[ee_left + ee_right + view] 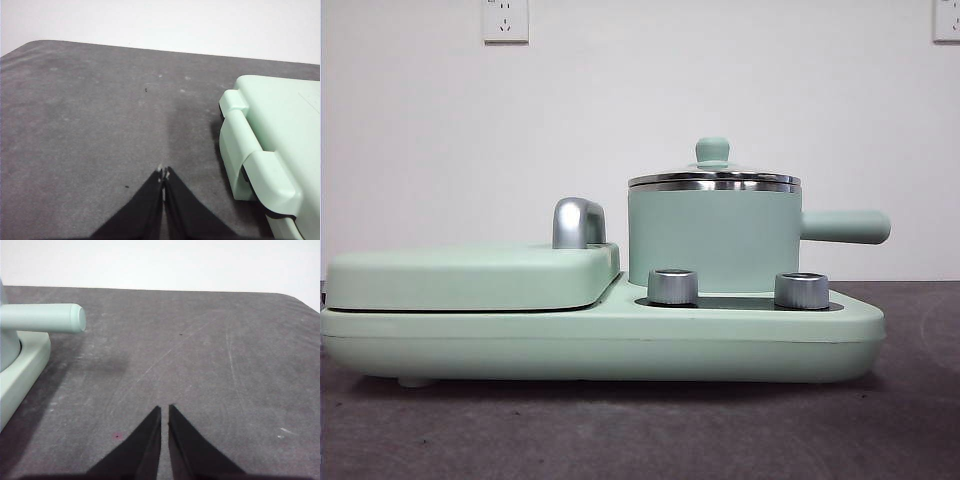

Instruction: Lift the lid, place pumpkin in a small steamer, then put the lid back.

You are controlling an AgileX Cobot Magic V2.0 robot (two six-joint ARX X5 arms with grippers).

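Dark grey tabletop (640, 440) against a plain white wall, with the lid (714, 176) sitting closed on the small steamer (712, 238), which is parked on the right end of the long mint base (600, 345) behind two steel knobs (673, 286). Can't spot the pumpkin in any view. Left gripper (164, 172) is pinched closed on nothing beside the hinged cover (272, 135), right gripper (165, 410) has its jaws nearly together, empty, out past the steamer's handle (42, 318)

You cannot see inside the small steamer (712, 238): its wall is opaque and the lid (713, 176) shows only edge-on. In the right wrist view the picture's edge cuts the pot off, leaving only its side handle (42, 318) and a sliver of its wall. The left wrist view cuts off the hinged cover (277, 145).
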